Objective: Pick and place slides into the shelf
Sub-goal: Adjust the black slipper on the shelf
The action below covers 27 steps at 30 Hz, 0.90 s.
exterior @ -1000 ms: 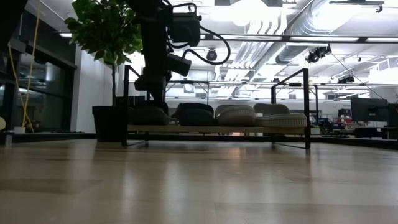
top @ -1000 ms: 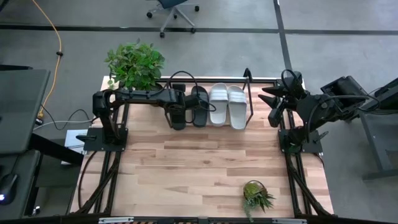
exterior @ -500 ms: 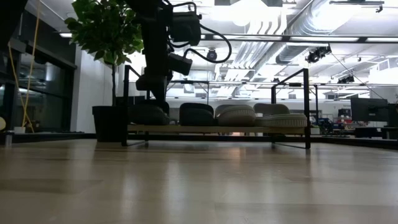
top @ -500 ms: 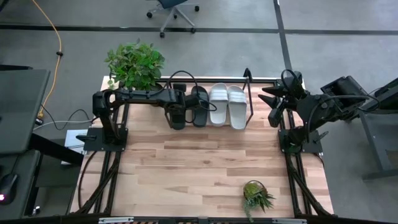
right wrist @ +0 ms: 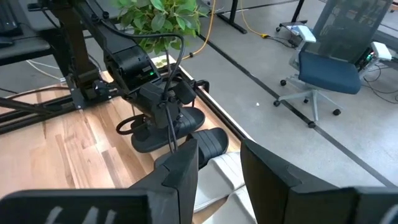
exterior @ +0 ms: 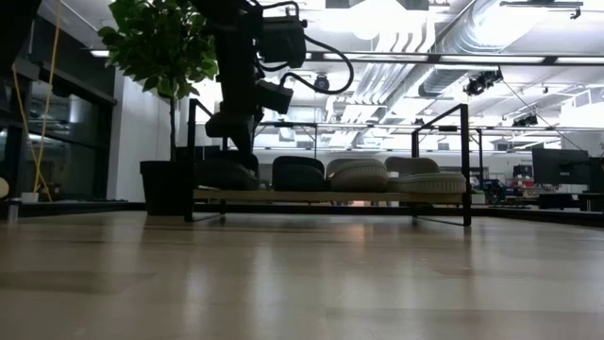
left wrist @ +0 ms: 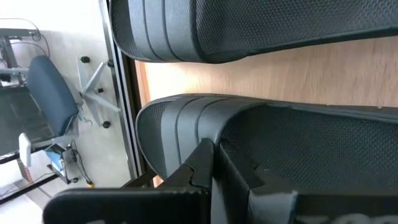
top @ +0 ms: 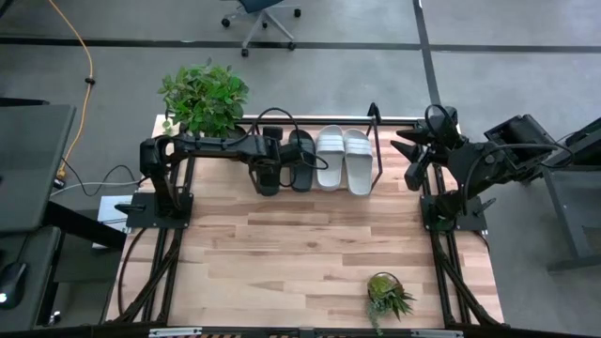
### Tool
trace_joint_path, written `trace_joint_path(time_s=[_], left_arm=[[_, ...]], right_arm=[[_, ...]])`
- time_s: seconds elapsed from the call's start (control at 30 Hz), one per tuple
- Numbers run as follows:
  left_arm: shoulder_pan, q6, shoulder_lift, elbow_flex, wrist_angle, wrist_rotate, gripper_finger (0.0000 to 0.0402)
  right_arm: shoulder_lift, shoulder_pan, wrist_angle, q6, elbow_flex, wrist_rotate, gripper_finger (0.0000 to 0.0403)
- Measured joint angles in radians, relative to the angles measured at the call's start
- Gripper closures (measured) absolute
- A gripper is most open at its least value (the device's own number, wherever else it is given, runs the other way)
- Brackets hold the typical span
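Note:
The shelf [top: 376, 117] stands at the table's far edge with all the slides side by side on its board [exterior: 330, 195]. Two black ones are on the left [top: 269, 188] [top: 301, 160] and two light grey ones on the right [top: 331, 158] [top: 357, 161]. My left gripper [top: 268, 171] is shut and slants down over the leftmost black slide [left wrist: 298, 143], just behind its ribbed strap [left wrist: 174, 127]. My right gripper [right wrist: 217, 168] hangs high at the table's right side, open, with nothing between its fingers. My left gripper [left wrist: 214, 165] has its shut fingertips right at the leftmost black slide's footbed [left wrist: 249, 134], slanting down from the table's left and near side. I cannot tell whether they touch it. The slide lies flat on the shelf's board.
A large potted plant [top: 205, 97] stands at the shelf's left end, and a small plant [top: 387, 296] sits near the table's front right. Bare wooden tabletop [top: 300, 244] lies in front of the shelf. An office chair [top: 258, 14] is on the floor beyond the table.

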<state>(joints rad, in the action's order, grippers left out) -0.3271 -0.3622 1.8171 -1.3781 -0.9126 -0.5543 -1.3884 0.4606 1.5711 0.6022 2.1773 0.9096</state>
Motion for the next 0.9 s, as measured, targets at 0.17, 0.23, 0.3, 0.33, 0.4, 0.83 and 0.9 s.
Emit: trace_joint_path(time_s=[0.17, 0.23, 0.3, 0.33, 0.4, 0.83, 0.9], left_arm=[[0.0, 0.0, 0.0, 0.0, -0.001, -0.004, 0.0399], [0.0, 0.0, 0.0, 0.0, -0.001, -0.004, 0.0398], [0.0, 0.003, 0.0, 0.0, -0.001, -0.011, 0.0396], [0.0, 0.003, 0.0, 0.0, -0.001, -0.014, 0.0396], [0.0, 0.003, 0.0, 0.0, -0.001, -0.018, 0.0396], [0.001, 0.002, 0.001, -0.055, -0.01, -0.003, 0.0399], [0.001, 0.001, 0.001, -0.055, -0.008, -0.003, 0.04]], right_arm=[[0.0, 0.0, 0.0, 0.0, 0.0, 0.0, 0.0289], [0.0, 0.0, 0.0, 0.0, 0.0, 0.0, 0.0289], [0.0, 0.0, 0.0, 0.0, 0.0, 0.0, 0.0289], [0.0, 0.0, 0.0, 0.0, 0.0, 0.0, 0.0289], [0.0, 0.0, 0.0, 0.0, 0.0, 0.0, 0.0289], [0.0, 0.0, 0.0, 0.0, 0.0, 0.0, 0.0289], [0.0, 0.0, 0.0, 0.0, 0.0, 0.0, 0.0289]])
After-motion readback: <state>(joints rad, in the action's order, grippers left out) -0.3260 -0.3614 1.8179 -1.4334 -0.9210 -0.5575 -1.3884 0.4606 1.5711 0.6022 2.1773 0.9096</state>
